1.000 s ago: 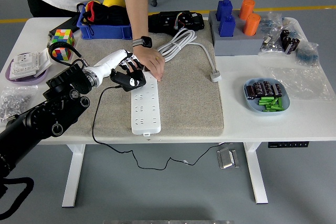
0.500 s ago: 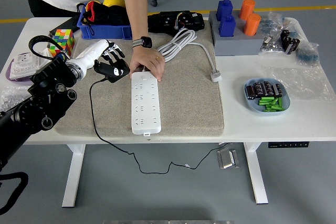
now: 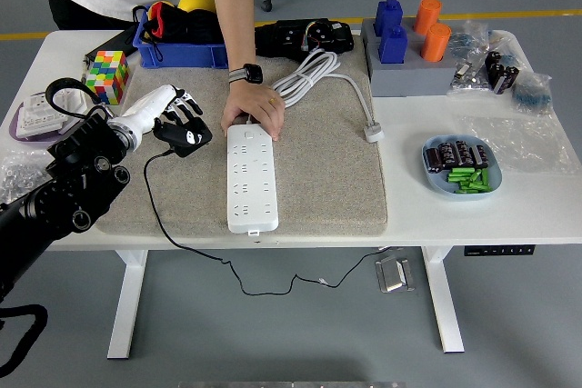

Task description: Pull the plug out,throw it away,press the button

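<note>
Since the earlier frames my left hand [image 3: 178,115] has drawn away leftward from the power strip [image 3: 251,179], its fingers [image 3: 188,112] closed around the black plug [image 3: 186,139], whose cord [image 3: 155,215] hangs over the near edge. I see the plug held above the grey mat [image 3: 318,170], clear of the strip. One person's hand [image 3: 255,108] presses the strip's far end. On a grey block stand two blue and two orange blocks; the floor is grey.

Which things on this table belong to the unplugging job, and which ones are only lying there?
Job: black plug held in left hand; white power strip, steadied by a person's hand.

Lying about: Rubik's cube, blue bin, blue plate of batteries, orange cylinders.
</note>
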`<state>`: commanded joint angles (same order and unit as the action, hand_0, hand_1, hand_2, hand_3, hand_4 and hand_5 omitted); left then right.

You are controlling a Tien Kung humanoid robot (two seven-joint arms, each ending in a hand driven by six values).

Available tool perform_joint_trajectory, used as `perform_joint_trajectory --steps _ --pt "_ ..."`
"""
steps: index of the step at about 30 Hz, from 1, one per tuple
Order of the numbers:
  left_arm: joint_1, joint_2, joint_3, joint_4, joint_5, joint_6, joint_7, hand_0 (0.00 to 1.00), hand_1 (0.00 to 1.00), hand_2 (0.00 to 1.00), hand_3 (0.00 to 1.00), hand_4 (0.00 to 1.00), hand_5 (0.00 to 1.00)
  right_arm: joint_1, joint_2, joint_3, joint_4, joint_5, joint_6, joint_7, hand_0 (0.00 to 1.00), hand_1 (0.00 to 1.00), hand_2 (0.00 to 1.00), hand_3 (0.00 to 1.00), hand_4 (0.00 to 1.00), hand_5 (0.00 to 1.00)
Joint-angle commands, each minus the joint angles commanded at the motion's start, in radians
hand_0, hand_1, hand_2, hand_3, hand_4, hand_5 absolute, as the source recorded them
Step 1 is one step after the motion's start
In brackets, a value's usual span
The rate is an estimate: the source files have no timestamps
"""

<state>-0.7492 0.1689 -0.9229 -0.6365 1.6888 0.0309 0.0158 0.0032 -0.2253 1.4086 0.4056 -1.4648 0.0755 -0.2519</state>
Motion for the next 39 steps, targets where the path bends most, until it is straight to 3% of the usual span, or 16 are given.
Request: perform_joint_trajectory --steps 5,6,11,12,17,18,23,24,29,30,39 --pt "-0.001 0.001 0.000 0.003 -0.001 -0.033 0.027 0.695 0.650 0.591 0.687 0.857 0.002 -0.002 0.000 0.001 0.000 -0.001 0.000 0.000 0.767 0.729 0.724 0.713 0.883 0.658" --pt "0.000 0.001 0.001 0.002 0.004 -0.038 0.031 0.811 0.847 0.799 0.870 0.908 0.002 -0.002 0.000 0.001 0.000 -0.001 0.000 0.000 0.767 0.729 0.724 0.713 0.883 0.658" --pt "0.002 0.004 -0.001 -0.011 0.009 -0.052 0.041 0.811 0.847 0.799 0.870 0.908 0.002 0.000 0.000 0.002 0.002 0.001 -0.001 0.000 0.767 0.729 0.724 0.713 0.883 0.658" --pt "0.002 0.006 -0.001 -0.019 0.008 -0.052 0.043 0.849 0.874 0.842 0.911 0.934 0.002 0.000 0.001 0.002 0.002 0.002 0.000 0.000 0.767 0.729 0.724 0.713 0.883 0.658" --pt "0.000 0.023 0.005 -0.083 0.001 -0.047 0.056 0.849 0.874 0.842 0.911 0.934 0.002 0.000 0.000 0.006 0.001 0.000 -0.001 0.000 0.767 0.729 0.724 0.713 0.883 0.658" --pt "-0.001 0.028 0.006 -0.104 0.002 -0.043 0.056 0.569 0.565 0.600 0.848 0.927 0.002 0.000 -0.001 0.006 0.001 0.000 -0.001 0.000 0.767 0.729 0.724 0.713 0.883 0.658" --pt "-0.002 0.040 0.018 -0.205 0.001 -0.044 0.062 0.569 0.565 0.600 0.848 0.927 0.002 -0.001 -0.001 0.006 0.001 0.000 -0.001 0.000 0.767 0.729 0.724 0.713 0.883 0.658" --pt "-0.002 0.040 0.021 -0.213 -0.001 -0.046 0.063 0.230 0.228 0.300 0.706 0.690 0.002 -0.001 0.000 0.006 0.001 -0.001 -0.001 0.000 0.767 0.729 0.724 0.713 0.883 0.658" --pt "-0.016 0.028 0.063 -0.219 -0.041 -0.057 0.058 0.230 0.228 0.300 0.706 0.690 0.002 -0.001 0.001 0.004 0.001 0.001 0.000 0.000 0.767 0.729 0.724 0.713 0.883 0.658" --pt "-0.021 0.024 0.074 -0.211 -0.053 -0.059 0.058 0.074 0.037 0.130 0.599 0.035 0.002 -0.001 0.000 0.004 0.001 0.001 0.000 -0.001 0.767 0.729 0.724 0.713 0.883 0.658" --pt "-0.116 -0.017 0.210 -0.104 -0.135 -0.113 0.128 0.041 0.002 0.095 0.628 0.002 0.002 0.000 -0.003 0.001 0.000 0.001 0.001 -0.001 0.767 0.729 0.724 0.713 0.883 0.658"
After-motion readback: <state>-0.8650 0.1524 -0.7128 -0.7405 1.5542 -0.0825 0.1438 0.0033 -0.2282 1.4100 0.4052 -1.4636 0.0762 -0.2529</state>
